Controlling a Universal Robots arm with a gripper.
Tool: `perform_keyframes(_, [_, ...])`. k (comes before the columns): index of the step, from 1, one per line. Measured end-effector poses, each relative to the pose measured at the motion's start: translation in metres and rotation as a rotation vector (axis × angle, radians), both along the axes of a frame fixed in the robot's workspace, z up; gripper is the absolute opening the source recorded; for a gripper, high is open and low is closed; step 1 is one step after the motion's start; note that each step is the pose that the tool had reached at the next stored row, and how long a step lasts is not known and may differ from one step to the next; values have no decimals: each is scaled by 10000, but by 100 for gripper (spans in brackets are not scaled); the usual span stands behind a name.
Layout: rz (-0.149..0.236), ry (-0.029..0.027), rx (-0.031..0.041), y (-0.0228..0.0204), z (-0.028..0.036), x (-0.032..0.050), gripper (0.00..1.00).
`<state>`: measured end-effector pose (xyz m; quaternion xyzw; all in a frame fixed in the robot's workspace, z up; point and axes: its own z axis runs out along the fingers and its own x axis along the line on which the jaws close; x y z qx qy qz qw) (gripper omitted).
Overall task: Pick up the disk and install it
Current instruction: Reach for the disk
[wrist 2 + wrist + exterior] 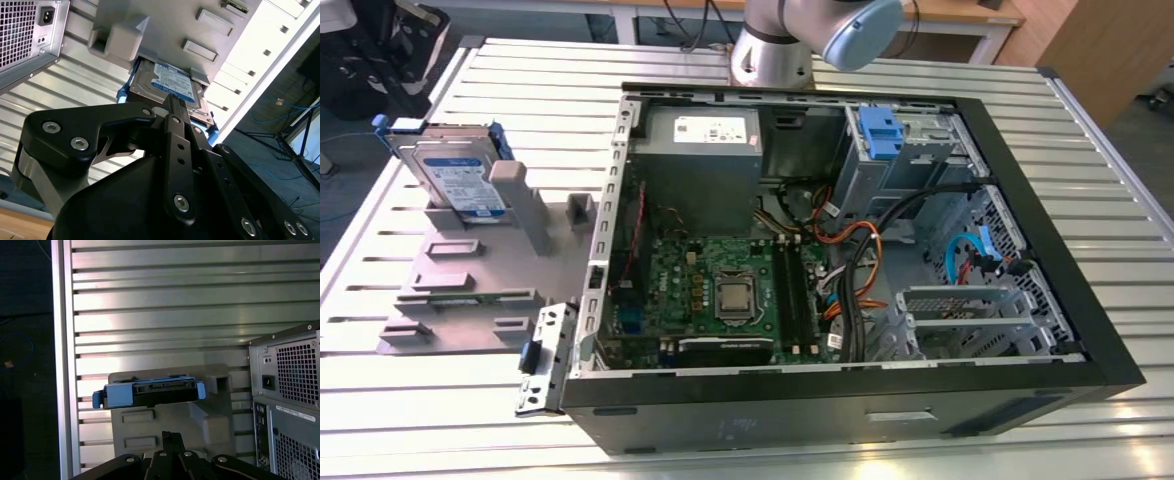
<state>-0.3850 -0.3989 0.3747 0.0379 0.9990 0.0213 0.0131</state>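
Disk (454,172) stands on edge in a slot of the grey holder (480,280), label side showing, blue carrier around it. In the exterior view I put it at ten o'clock, well apart from the open computer case (1074,215), which fills the centre out to three o'clock. Not installed. In both wrist views I see the gripper (172,101) (170,436) aimed at the disk (172,82) (150,392) but apart from it, no contact. Its fingers look pressed together with nothing between them. Arm (781,50) sits at twelve o'clock behind the case. Inside the case: power supply (700,150) at eleven o'clock, blue bracket (878,128) on the drive bay at one o'clock, motherboard (720,290) low centre. All of it on the slatted metal table (534,80).
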Motion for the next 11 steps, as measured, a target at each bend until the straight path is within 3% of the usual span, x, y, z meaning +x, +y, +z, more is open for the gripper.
perform_keyframes(11, [0, -1, 0, 0, -1, -42, 11])
